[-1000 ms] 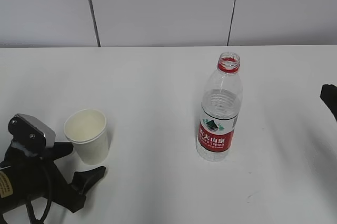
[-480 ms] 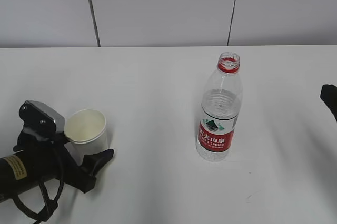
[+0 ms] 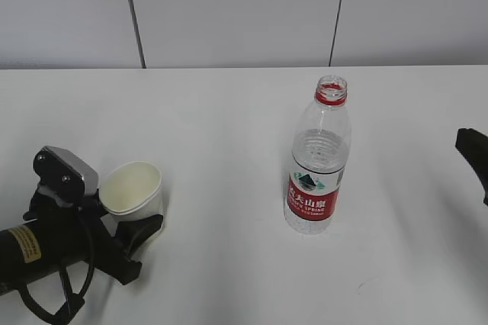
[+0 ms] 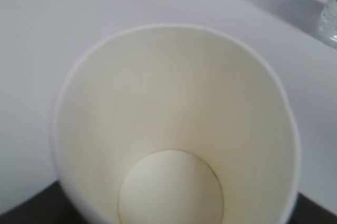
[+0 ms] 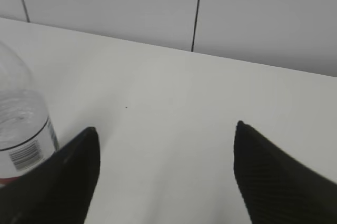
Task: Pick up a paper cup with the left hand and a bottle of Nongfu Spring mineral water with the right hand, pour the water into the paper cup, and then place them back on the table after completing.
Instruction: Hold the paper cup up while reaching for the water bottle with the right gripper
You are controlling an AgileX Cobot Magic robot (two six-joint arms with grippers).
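Paper cup (image 3: 133, 191) front-left on table (image 3: 229, 119); bottle (image 3: 318, 159) right of it, well apart, upright.

An empty white paper cup (image 3: 133, 191) tilts at left; an uncapped clear plastic water bottle with red label (image 3: 317, 159) stands upright, part-filled, on the white tabletop (image 3: 229, 127).

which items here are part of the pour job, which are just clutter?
Job:
- paper cup, tilted, empty, between the left hand fingers
- water bottle, uncapped, upright, part full, ungripped
- right hand, open, bottle to its left
- table

Clutter:
- nothing on the table; only the panelled wall behind
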